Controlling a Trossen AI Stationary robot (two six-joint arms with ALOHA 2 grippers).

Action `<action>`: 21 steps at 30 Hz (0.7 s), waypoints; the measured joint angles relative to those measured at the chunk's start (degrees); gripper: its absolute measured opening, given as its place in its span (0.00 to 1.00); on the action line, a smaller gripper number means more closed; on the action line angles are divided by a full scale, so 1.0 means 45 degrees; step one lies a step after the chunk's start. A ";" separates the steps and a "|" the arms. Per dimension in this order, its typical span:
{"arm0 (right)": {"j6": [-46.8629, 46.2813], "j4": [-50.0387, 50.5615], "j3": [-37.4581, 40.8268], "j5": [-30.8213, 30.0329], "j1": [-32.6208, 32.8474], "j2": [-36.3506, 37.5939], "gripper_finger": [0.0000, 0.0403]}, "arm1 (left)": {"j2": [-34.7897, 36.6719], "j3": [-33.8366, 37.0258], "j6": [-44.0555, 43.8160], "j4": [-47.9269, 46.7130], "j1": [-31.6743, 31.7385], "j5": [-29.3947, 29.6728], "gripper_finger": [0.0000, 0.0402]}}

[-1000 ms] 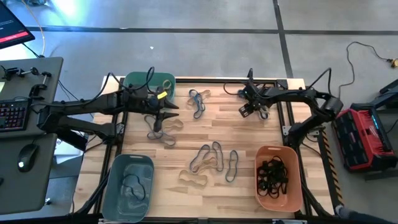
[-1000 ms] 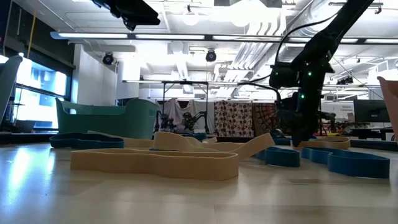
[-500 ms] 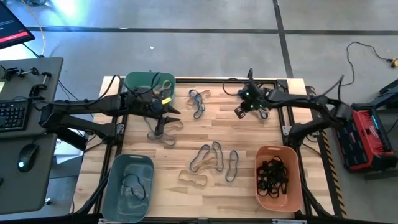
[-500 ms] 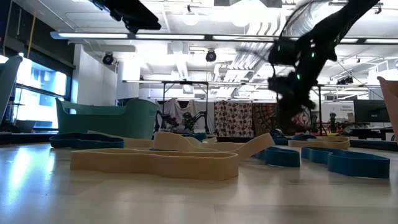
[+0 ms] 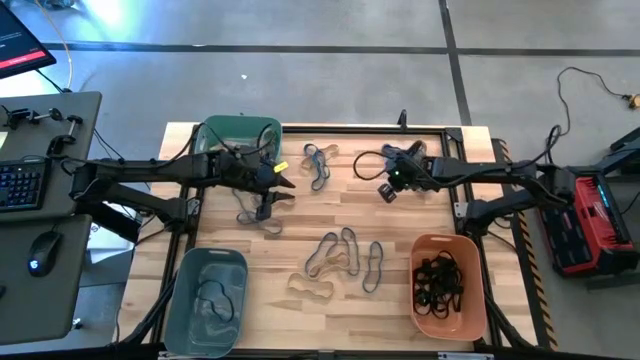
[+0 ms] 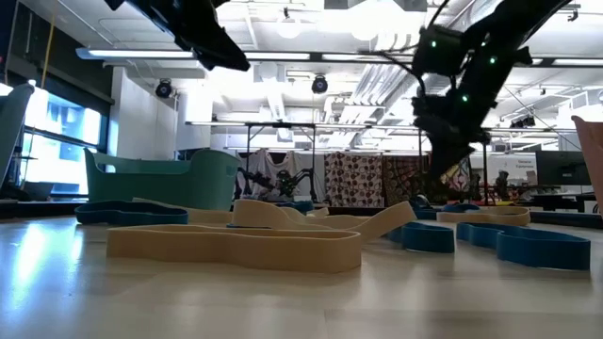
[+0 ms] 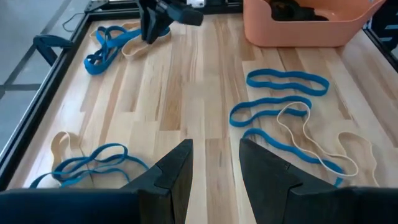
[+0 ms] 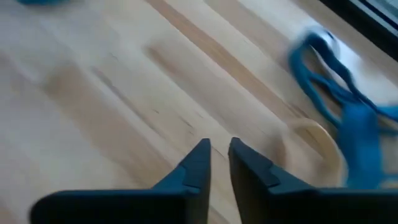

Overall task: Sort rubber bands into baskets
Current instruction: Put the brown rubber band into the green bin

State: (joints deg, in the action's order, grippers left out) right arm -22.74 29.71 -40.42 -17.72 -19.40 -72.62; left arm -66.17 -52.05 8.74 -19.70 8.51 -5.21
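Rubber bands lie flat on the wooden table in loose groups: blue and tan ones (image 5: 318, 163) at the far middle, grey ones (image 5: 262, 215) below my left gripper, more (image 5: 340, 255) in the middle. The teal-green basket (image 5: 240, 132) stands far left, the grey-blue one (image 5: 207, 298) near left, and the orange one (image 5: 448, 285) near right with black bands in it. My left gripper (image 7: 216, 168) hovers open over the grey bands. My right gripper (image 8: 219, 165) hangs above the table with a narrow gap and nothing between its fingers, beside a blue and tan band pile (image 8: 339, 112).
A black metal frame (image 5: 455, 190) runs along the table's far and right edges. Bare wood (image 5: 330, 205) lies between the two grippers. In the left wrist view, blue loops (image 7: 286, 82) and a thin tan loop (image 7: 314, 134) lie between my left gripper and the orange basket (image 7: 305, 28).
My right gripper has risen from the table at the far right and swung a little toward the left, away from the band pile there. My left gripper has sunk slightly and edged toward the right. No band has moved.
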 joint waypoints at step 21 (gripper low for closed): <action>0.2089 0.0193 0.0010 0.2292 -0.4175 -0.2219 0.35 | 0.0063 0.0000 0.0445 0.0076 -0.0859 -0.0001 0.31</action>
State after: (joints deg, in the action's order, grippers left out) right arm -13.35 30.58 -40.38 -7.41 -38.18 -82.61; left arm -65.89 -52.05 10.74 -19.35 4.65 -5.21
